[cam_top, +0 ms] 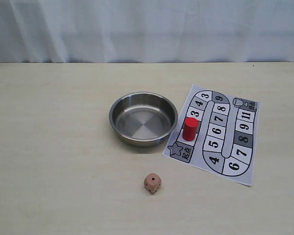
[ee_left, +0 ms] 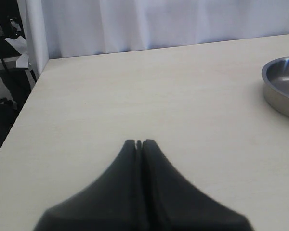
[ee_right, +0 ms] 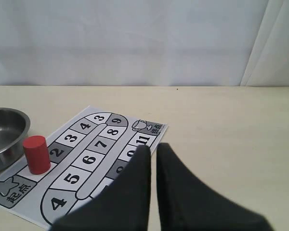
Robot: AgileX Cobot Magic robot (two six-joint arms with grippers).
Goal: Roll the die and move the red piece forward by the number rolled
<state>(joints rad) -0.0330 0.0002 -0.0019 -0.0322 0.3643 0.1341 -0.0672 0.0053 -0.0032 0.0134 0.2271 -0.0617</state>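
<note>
The die (cam_top: 152, 183), a tan-pink cube with dark pips, rests on the table in front of the steel bowl (cam_top: 113, 122). The red piece (cam_top: 190, 129) stands upright on the printed board (cam_top: 241, 152), on the square between the start star and square 2. The right wrist view shows the red piece (ee_right: 36, 154) ahead and to one side of my right gripper (ee_right: 153, 147), whose fingers are nearly together with nothing between them. My left gripper (ee_left: 139, 143) is shut and empty over bare table, far from the die. Neither gripper appears in the exterior view.
The bowl (ee_left: 282, 89) is empty and sits just left of the board (ee_right: 89, 159). A white curtain hangs behind the table. The table's left edge (ee_left: 26, 106) shows in the left wrist view, with dark clutter beyond it.
</note>
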